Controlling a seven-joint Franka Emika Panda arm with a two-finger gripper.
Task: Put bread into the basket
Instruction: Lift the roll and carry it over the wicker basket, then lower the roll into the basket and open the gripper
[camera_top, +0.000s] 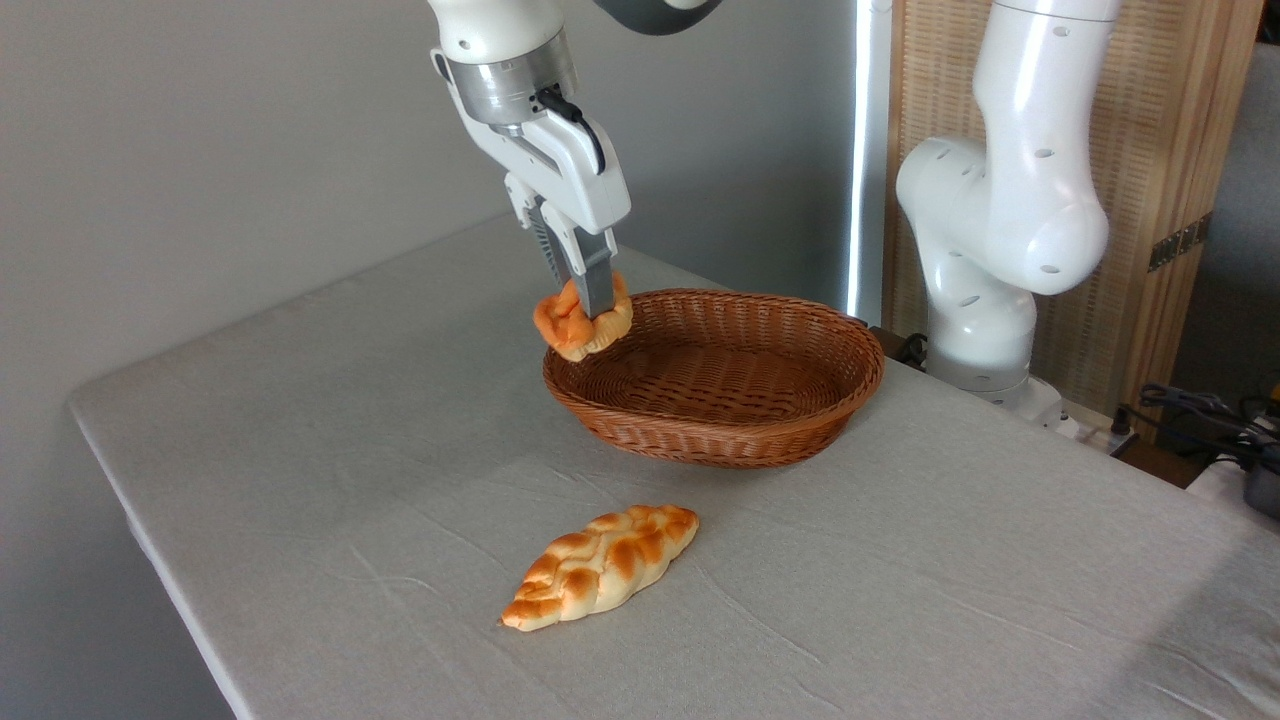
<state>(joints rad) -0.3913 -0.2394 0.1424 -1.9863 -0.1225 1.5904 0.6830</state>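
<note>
The bread (572, 328), a small orange-golden bun with a paler ridged base, hangs tilted in the air at the left rim of the basket (790, 420). My gripper (588, 300) comes down from above and is shut on the bun, squeezing it between the fingers. The basket is an oval brown wicker one, shallow with flared sides, and its inside shows nothing in it. The bun is above the rim, partly over the basket's left end.
A longer braided golden-and-cream loaf (600, 565) lies on the grey tablecloth in front of the basket. The arm's white base (985, 300) stands behind the basket at the right. Cables lie at the far right edge.
</note>
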